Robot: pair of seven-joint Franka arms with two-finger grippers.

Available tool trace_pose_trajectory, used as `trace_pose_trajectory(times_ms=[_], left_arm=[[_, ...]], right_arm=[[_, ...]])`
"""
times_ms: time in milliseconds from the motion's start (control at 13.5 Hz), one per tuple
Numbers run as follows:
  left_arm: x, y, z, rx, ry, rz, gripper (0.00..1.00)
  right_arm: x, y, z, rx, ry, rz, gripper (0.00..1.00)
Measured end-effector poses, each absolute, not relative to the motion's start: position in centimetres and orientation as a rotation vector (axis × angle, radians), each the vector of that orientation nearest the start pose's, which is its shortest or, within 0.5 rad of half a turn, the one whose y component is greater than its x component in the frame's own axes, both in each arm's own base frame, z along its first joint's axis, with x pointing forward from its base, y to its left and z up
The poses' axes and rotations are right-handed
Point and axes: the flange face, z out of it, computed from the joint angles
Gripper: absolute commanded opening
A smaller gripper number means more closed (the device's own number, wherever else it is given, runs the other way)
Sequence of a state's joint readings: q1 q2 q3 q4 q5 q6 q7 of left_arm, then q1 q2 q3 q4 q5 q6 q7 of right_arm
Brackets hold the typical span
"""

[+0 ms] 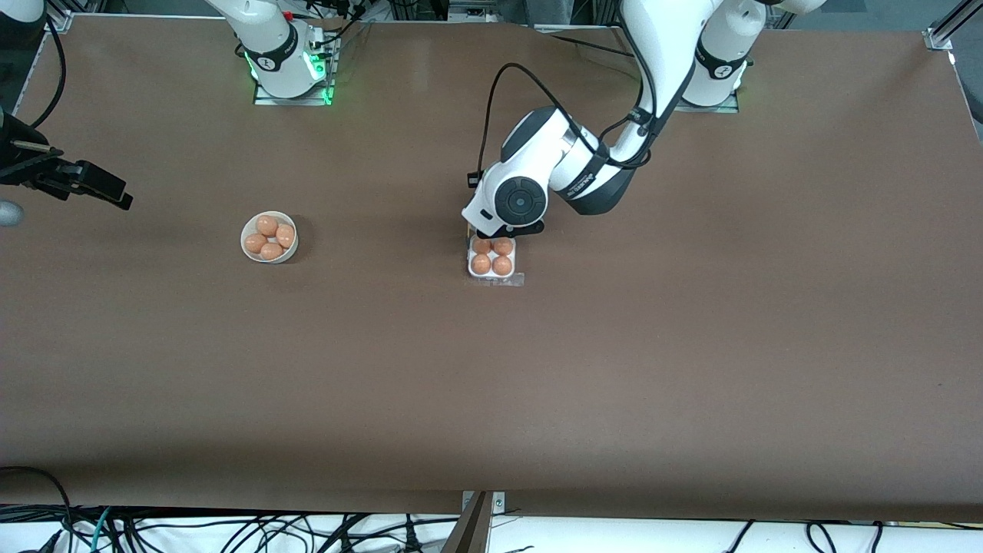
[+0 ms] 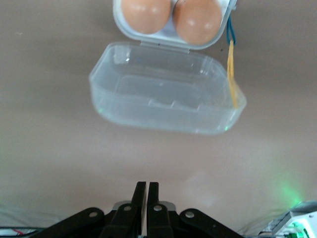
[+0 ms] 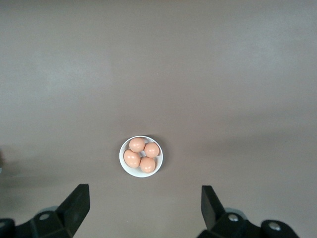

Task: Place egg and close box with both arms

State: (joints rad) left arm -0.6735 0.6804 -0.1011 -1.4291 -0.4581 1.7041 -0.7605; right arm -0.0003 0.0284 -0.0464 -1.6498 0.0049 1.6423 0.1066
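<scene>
The box [image 1: 491, 257] sits mid-table with an orange-brown egg [image 1: 481, 263] in each round cell. In the left wrist view two of its eggs [image 2: 196, 20] show in the whitish tray [image 2: 148, 38]. The clear lid [image 2: 163, 99] stands open on the side farther from the front camera. My left gripper [image 2: 147, 191] is shut and empty, low over the table just beside the open lid. In the front view the left hand [image 1: 511, 203] hides the lid. My right gripper [image 1: 115, 192] is open and empty [image 3: 143, 198], high over the right arm's end of the table.
A round white bowl [image 1: 247, 230] holding several more eggs [image 1: 270, 238] stands toward the right arm's end; it also shows in the right wrist view [image 3: 124, 166]. A yellow and blue cord [image 2: 231, 74] hangs at one corner of the lid. Cables lie along the table's near edge.
</scene>
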Motion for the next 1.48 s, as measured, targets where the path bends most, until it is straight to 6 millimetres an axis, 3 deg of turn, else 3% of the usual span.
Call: trace_pose_trajectory(times_ms=[370, 665, 961, 1109, 1331, 1405, 1479], left_arm=[[47.5, -49.9, 26.4, -3.101, -0.273, 0.923, 0.08], [49.3, -49.5, 27.2, -3.151, -0.299, 0.818, 0.1], [51.5, -48.6, 28.3, -3.168, -0.276, 0.637, 0.22], [53.2, -48.1, 30.1, -3.191, -0.282, 0.551, 0.35], [57.1, -46.0, 34.3, -3.246, -0.359, 0.399, 0.89], [58.7, -44.8, 35.9, -3.258, -0.394, 0.331, 0.98], [60.4, -43.3, 37.4, -3.256, -0.423, 0.243, 1.0]], right_arm=[[56.7, -2.4, 57.4, -3.13, 0.237, 0.065, 1.0], [56.7, -2.3, 57.4, -3.13, 0.233, 0.065, 1.0], [56.7, -2.2, 57.4, -3.131, 0.23, 0.065, 1.0], [56.7, -2.2, 57.4, -3.131, 0.23, 0.065, 1.0], [56.7, -2.2, 57.4, -3.131, 0.229, 0.065, 1.0], [56.7, -2.2, 57.4, -3.131, 0.229, 0.065, 1.0], [56.7, -2.2, 57.4, -3.131, 0.229, 0.065, 1.0]])
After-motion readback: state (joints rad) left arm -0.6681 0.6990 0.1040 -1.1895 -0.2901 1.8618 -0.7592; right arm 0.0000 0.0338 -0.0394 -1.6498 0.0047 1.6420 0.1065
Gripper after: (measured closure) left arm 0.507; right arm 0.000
